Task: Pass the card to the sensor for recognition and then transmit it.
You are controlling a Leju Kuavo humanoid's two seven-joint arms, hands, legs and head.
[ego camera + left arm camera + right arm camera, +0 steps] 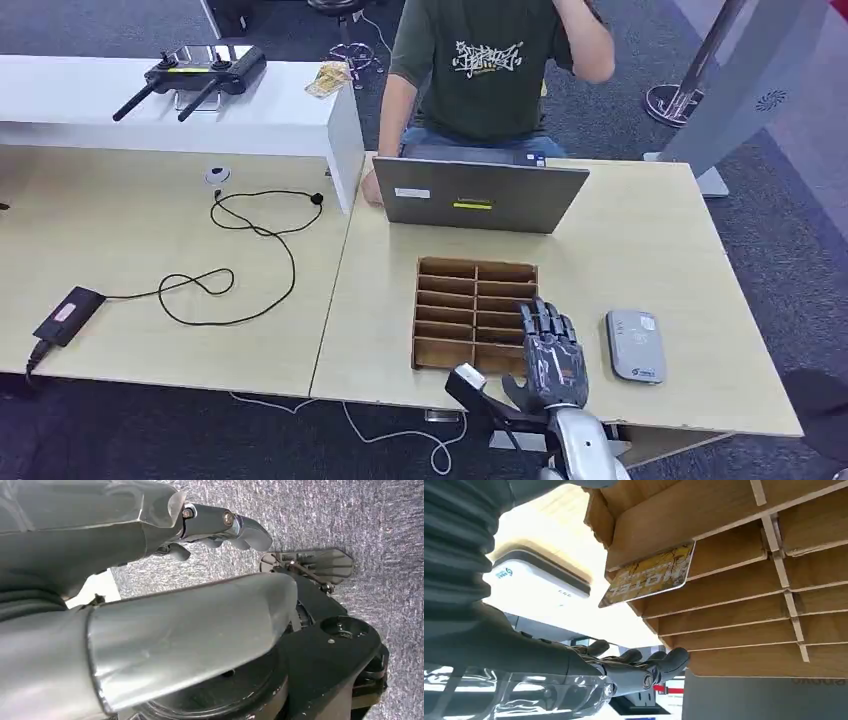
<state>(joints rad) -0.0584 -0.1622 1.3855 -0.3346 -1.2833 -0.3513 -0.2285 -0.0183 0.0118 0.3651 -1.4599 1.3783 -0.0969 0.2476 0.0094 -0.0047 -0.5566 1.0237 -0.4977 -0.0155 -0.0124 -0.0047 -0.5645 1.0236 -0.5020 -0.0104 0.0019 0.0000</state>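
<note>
Here, right hand (pixel 551 350) hovers empty, fingers spread, over wooden organizer (pixel 475 312) on pale desk (pixel 640 250); grey carpet (pixel 790 230) beyond.

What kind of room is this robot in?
Probably an office or lab set up as a hotel desk: a person works at a laptop, and a card reader sits beside a wooden card rack holding a hotel card.

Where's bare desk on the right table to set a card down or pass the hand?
Bare patches: between the laptop and the wooden rack; left of the rack up to the table seam; right of the card reader to the table edge. Crowded: the right hand fills the rack-to-reader gap.
</note>
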